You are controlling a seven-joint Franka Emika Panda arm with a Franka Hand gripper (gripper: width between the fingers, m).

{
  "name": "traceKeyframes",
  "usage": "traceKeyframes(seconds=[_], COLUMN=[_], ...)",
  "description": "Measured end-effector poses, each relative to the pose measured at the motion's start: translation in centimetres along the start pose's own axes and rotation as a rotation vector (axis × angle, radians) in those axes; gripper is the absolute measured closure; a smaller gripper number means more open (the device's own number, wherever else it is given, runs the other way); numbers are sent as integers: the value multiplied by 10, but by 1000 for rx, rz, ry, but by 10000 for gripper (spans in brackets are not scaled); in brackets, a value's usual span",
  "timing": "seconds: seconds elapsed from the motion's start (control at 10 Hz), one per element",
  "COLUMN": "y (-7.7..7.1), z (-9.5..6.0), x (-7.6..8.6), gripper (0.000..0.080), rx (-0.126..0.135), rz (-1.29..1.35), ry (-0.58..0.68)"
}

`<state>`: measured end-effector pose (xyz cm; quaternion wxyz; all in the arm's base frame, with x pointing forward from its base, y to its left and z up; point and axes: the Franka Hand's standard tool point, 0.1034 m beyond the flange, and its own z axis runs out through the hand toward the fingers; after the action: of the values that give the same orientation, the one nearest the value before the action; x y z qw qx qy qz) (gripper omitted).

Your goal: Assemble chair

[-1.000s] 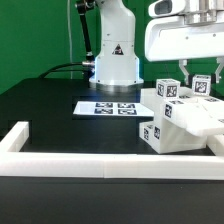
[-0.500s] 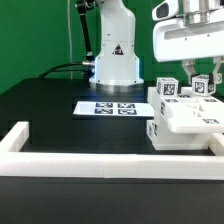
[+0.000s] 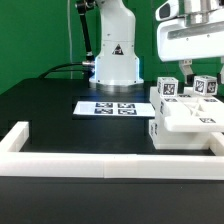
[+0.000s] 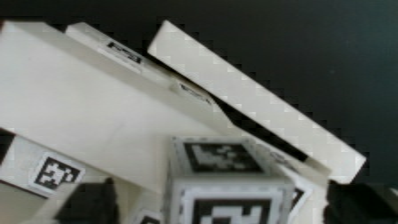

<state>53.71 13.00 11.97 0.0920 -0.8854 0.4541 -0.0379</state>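
Chair: the white blocky plastic chair assembly (image 3: 186,118) sits on the black desk (image 3: 60,115) at the exterior view's right, just inside the rail, its tagged faces turned toward the camera.
Border rail: the long low white border rail (image 3: 90,166) runs along the near edge and turns up the exterior view's left side; my guess is that it serves as a stop to square parts against, which would explain why the chair stands so near it.
Seat slab: a flat white slab forms the broad body of the assembly, with a tagged block at its near corner.
Small cubes: two small white cubes with black-and-white tags (image 3: 171,90) sit on the assembly's top, probably nuts.
Wrist view: one tagged cube fills the near field, with long white bars (image 4: 249,100) slanting beyond it over the dark desk.
Gripper: the arm's two-finger gripper (image 3: 187,70) has its fingers on either side of the right-hand cube; its jaws look apart and nothing is clamped in them, which reads as a part let go.
Marker board: the thin flat white marker board (image 3: 107,107) lies farther back, well apart from the chair.
Arm base: the white robot pedestal (image 3: 115,62) stands behind it.
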Motion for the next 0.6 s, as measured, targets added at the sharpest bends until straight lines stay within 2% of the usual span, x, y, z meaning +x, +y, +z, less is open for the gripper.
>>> traceKeyframes(seconds=[0.1,0.4,0.6], y=[-2,-1,-2], z=[0,1,1], x=[-2,-3,-5], gripper=[172,153,151], rx=[-4,-13,-28], rz=[-66,-435,-605], ry=[1,5,14])
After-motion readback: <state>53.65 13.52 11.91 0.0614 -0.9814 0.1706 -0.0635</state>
